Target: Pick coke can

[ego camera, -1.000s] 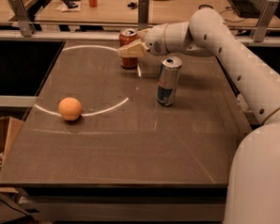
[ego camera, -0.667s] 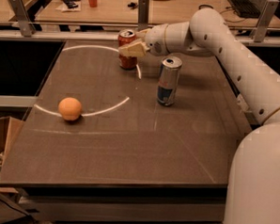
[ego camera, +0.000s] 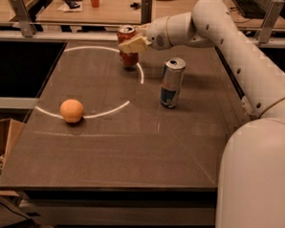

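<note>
The coke can, red with a silver top, is at the far side of the dark table, on the white circle line. My gripper reaches in from the right and is shut on the can, with one cream finger lying across its front. The can's lower half shows below the finger. I cannot tell whether its base is touching the table or just above it.
A taller silver-and-blue can stands upright to the right of and nearer than the coke can. An orange lies at the left on the circle line. A rail runs along the table's far edge. My arm spans the right side.
The gripper and the coke can have shifted together slightly left and up. The silver-and-blue can and the orange have not moved.
</note>
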### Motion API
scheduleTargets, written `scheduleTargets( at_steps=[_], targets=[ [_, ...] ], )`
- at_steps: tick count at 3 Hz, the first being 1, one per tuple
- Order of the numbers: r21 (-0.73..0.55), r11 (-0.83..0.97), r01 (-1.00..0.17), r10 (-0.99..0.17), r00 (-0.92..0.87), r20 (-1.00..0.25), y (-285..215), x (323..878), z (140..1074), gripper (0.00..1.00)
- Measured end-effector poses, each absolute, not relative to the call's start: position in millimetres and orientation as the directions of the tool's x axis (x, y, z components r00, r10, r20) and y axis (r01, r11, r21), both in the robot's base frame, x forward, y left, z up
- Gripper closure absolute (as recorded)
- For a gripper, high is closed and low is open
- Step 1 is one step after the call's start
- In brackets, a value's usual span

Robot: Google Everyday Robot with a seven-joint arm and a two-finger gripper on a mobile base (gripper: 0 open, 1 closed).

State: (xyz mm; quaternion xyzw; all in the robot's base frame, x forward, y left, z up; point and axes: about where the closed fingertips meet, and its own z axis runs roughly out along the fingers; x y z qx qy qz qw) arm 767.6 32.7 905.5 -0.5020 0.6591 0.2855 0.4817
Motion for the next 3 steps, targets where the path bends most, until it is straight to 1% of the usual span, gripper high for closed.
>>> scheduleTargets(
  at_steps=[1,2,3],
  targets=[
    [-0.085,0.278,-0.957,-0.412,-0.04,-0.91,32,768,929,1.0],
    [-0.044,0.247,-0.968,-0.403,-0.061,-0.913,27,767,954,1.0],
    [-0.087,0.255,-0.963,-0.386,-0.019,-0.922,20,769,985,1.0]
  ],
)
